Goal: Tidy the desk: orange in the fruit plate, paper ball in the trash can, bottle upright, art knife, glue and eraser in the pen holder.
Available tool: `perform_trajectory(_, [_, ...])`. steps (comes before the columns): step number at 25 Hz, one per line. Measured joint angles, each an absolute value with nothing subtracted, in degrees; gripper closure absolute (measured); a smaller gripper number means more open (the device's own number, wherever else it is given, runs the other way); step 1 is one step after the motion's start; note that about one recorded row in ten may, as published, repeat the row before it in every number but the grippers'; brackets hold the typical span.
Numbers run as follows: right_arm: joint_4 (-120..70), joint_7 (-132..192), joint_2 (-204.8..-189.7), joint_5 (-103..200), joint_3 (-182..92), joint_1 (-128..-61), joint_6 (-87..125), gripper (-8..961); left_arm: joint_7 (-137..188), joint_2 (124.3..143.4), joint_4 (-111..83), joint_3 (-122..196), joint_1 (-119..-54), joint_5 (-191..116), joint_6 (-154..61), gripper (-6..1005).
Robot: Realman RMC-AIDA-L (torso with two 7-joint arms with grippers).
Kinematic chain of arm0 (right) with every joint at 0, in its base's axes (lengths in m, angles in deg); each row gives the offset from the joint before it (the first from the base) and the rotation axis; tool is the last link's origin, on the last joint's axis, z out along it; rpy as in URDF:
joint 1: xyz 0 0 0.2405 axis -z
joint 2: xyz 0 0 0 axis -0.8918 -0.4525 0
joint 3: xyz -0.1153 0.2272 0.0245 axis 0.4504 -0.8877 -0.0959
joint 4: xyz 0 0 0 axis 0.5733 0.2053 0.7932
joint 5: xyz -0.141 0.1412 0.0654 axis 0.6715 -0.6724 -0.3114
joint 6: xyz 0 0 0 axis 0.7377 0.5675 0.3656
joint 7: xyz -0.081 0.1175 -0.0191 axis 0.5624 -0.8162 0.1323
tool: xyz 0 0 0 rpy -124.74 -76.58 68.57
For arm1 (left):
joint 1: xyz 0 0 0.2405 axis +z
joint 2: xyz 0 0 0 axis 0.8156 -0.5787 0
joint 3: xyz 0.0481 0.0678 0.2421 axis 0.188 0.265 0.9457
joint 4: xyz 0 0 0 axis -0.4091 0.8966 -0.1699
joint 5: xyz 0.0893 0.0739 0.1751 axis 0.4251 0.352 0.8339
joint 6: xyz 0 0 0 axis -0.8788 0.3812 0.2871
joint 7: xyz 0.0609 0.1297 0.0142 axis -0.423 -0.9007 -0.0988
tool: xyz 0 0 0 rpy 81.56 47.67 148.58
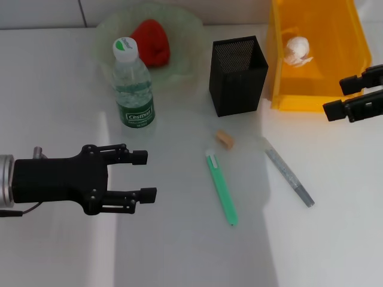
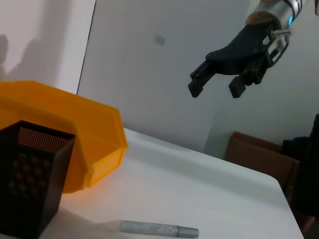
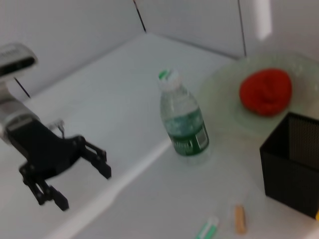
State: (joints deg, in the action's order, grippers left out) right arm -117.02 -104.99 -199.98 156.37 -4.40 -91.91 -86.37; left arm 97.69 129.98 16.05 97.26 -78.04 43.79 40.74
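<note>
Presently the left gripper (image 1: 143,175) hovers over the white desk (image 1: 60,89) with its fingers apart and nothing between them. Beyond it stands the bottle (image 1: 133,84), upright, and farther on the orange (image 1: 152,41) lies in the fruit plate (image 1: 191,36). Off to its right lie the green art knife (image 1: 222,187), the eraser (image 1: 225,139) and the grey glue stick (image 1: 289,171), all flat on the desk, near the pen holder (image 1: 238,75). The right gripper (image 1: 340,97) hangs just beside the trash can (image 1: 317,54), fingers spread and empty; the paper ball (image 1: 298,50) rests inside that bin.
</note>
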Motion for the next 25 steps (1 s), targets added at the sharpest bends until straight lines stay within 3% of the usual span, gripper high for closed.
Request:
perform_trajectory(3, [-120.6,-115.5,-200.41,167.7,5.3,-99.6,-89.4,200,97.8,129.74,16.1,97.3,-78.0,44.4,40.8,199])
perform_trajectory(5, [-119.8,-116.9,-200.74,170.0,7.3,-101.3,-89.9,200,97.8,129.74,16.1,97.3,-78.0,44.4,40.8,200])
perform_trajectory(7, [-116.5,-118.6,-201.81,175.5,11.3,-104.9,-90.0,199,98.0,129.22,16.1,97.0,-77.6,45.4,41.1,200])
perform_trajectory(8, [-112.1,-119.1,-203.21,180.5,14.3,-107.7,-88.5,199,98.0,129.02,16.0,97.0,-77.5,45.5,41.1,200])
perform_trajectory(11, [-107.4,-119.9,-203.87,182.9,17.2,-109.6,-85.8,199,98.0,128.94,15.9,97.0,-77.4,45.5,41.2,200])
perform_trajectory(25, [-82.5,-123.7,-204.16,178.9,29.7,-115.8,-65.8,199,97.5,129.26,15.6,96.2,-77.3,45.7,40.8,199])
